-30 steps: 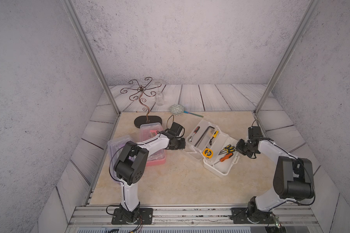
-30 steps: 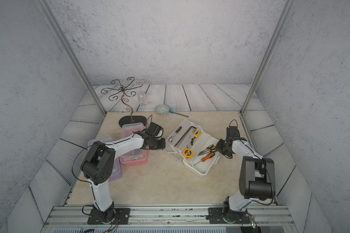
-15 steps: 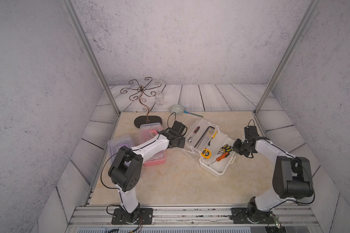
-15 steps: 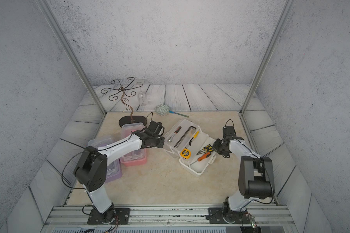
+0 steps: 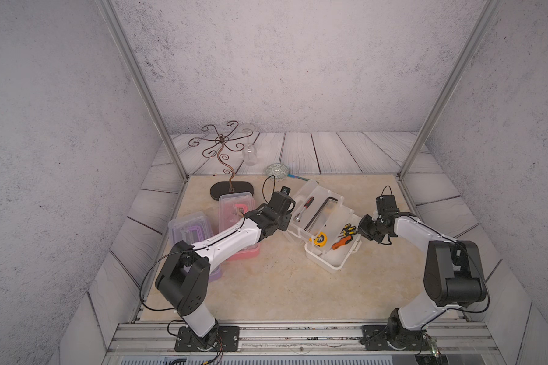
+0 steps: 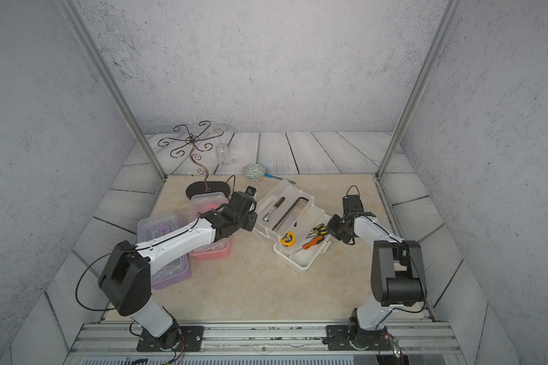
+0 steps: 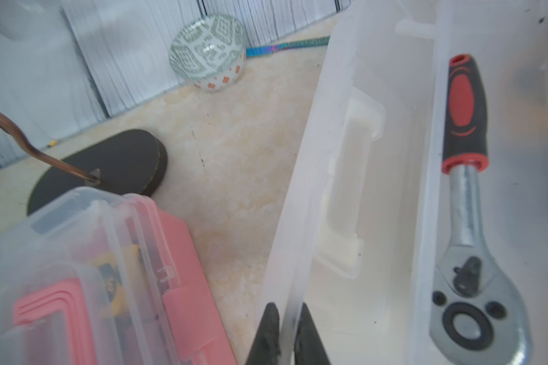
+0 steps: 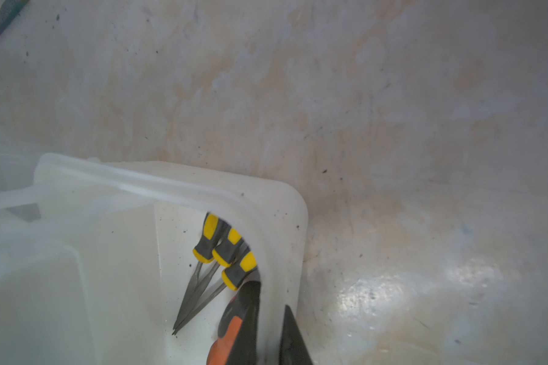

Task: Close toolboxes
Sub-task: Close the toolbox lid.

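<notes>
Purple toolbox (image 5: 187,227): nearest, looks shut, under my left arm
Pink toolbox (image 5: 234,202): just behind it, lid down
White toolbox (image 6: 298,257): mid-table, lying open
My right gripper (image 8: 271,313): almost closed, pinching the white base (image 5: 329,264) wall beside the screwdrivers (image 8: 222,249)
My left gripper (image 7: 288,308): almost closed, pinching the clear lid (image 7: 314,158) rim
Handling: probably light, thin, slick plastic that flexes; loose tools may slide; grip the rim, swing gently
</notes>
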